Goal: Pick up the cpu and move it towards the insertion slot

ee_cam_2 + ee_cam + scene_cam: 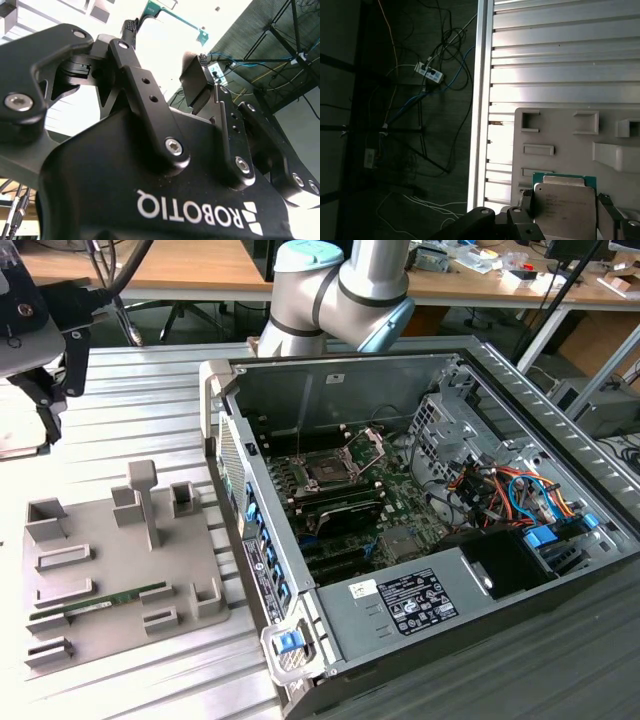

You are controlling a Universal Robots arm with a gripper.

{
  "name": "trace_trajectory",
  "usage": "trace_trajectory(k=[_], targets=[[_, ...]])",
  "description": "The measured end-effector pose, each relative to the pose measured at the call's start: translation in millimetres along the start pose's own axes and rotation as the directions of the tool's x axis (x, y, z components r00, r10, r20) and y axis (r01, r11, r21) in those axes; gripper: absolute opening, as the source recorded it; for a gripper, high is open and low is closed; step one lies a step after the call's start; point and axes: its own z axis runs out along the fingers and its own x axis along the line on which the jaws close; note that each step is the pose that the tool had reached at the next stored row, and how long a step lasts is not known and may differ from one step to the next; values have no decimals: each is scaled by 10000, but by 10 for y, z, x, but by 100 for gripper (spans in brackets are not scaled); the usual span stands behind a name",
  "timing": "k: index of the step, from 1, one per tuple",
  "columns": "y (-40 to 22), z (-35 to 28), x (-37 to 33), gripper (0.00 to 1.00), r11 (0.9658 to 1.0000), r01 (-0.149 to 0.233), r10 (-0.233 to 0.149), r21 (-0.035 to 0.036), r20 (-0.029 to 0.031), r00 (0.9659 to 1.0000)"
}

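In the first wrist view the cpu (565, 212), a silvery square lid with a thin teal edge, sits between my gripper's (565, 202) two dark fingers (524, 200), raised above the grey holder plate (560, 135). Its teal edge (175, 16) spans the fingertips in the second wrist view. In the exterior view my gripper (48, 415) hangs at the far left, above the slatted table and off the holder plate (120, 570). The insertion slot (325, 472), a dark square socket with its metal bracket (370, 445) raised, lies on the board inside the open computer case, near the exterior view's middle.
A long green memory stick (110, 598) lies on the holder plate among raised grey posts (145, 500). The case wall (235, 500) stands between plate and socket. The table's edge (480, 100) drops to a floor with cables (427, 72). Drive cages and coloured wires (500, 490) crowd the case.
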Motion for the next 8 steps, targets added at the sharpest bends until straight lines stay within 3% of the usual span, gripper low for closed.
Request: trace_trajectory(k=[8], targets=[[-2,0,-32,55,10000,0,0,0,1,10000]])
